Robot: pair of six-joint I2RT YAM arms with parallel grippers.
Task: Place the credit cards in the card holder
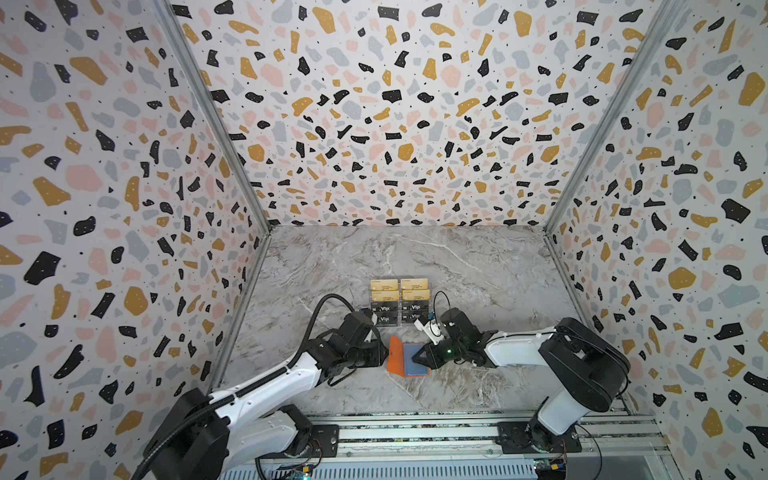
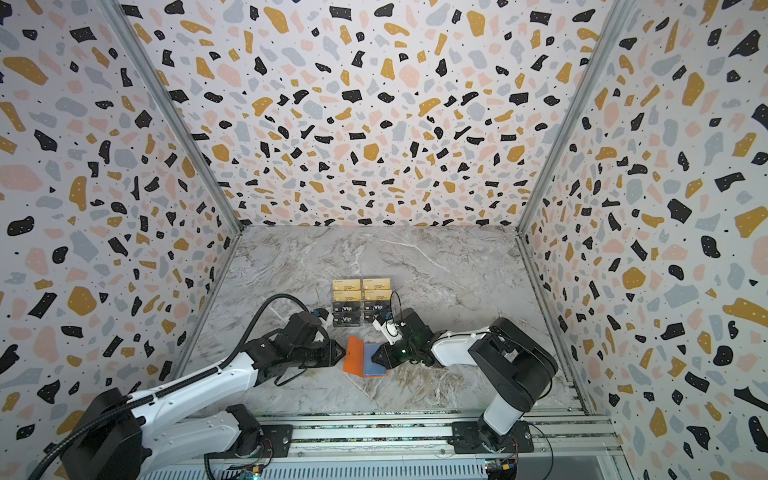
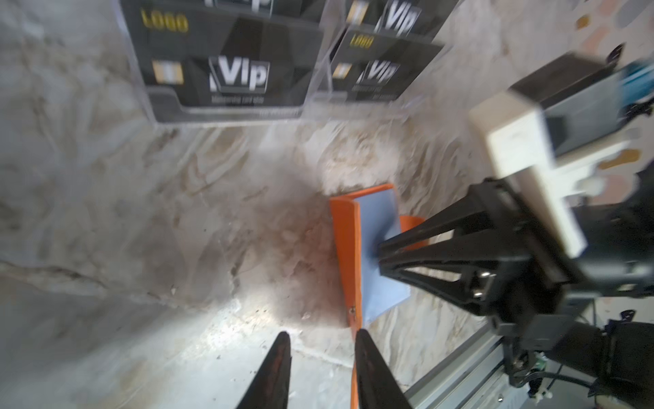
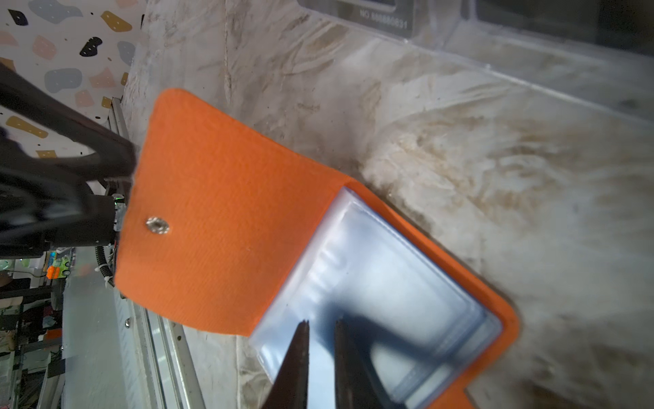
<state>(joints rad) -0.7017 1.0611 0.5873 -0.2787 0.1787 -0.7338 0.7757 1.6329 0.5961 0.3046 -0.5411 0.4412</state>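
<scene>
- Orange leather-like card holder (image 1: pixel 396 355) lies open on the marble surface (image 1: pixel 457 266), between the two tools and just in front of the clear stand (image 3: pixel 230 113).
- Its snap-button cover (image 4: pixel 212 212) stands tilted up on the left arm's side. The bluish sleeves (image 4: pixel 389 283) lie flat on the other half.
- No card shows in the sleeves. The credit cards (image 1: pixel 399 301) all sit in the stand, gold ones in the rear tiers and black "Vip" ones in front.
- Left tool (image 3: pixel 322 334) has its jaws parted with clear space between them. The cover's free edge runs along the inside of one finger but is not pinched, so the tool holds nothing.
- Right tool (image 4: pixel 320 324) rests tip-down on the sleeves, jaws a narrow slit apart. I cannot tell whether a sleeve leaf is nipped between them.
- Risk: with nothing gripping it, the raised cover will likely flop back over the sleeves, or onto the right tool, and hide the pocket mouth.
- Risk: if the left tool pulls away carelessly, the finger against the cover edge could drag the whole holder across the smooth surface.
- Risk: the right tool's press looks like the only anchor, so lifting it may let the springy sleeves fan up.
- Risk: the stand is close behind, and an arm reaching for a card could knock it.
</scene>
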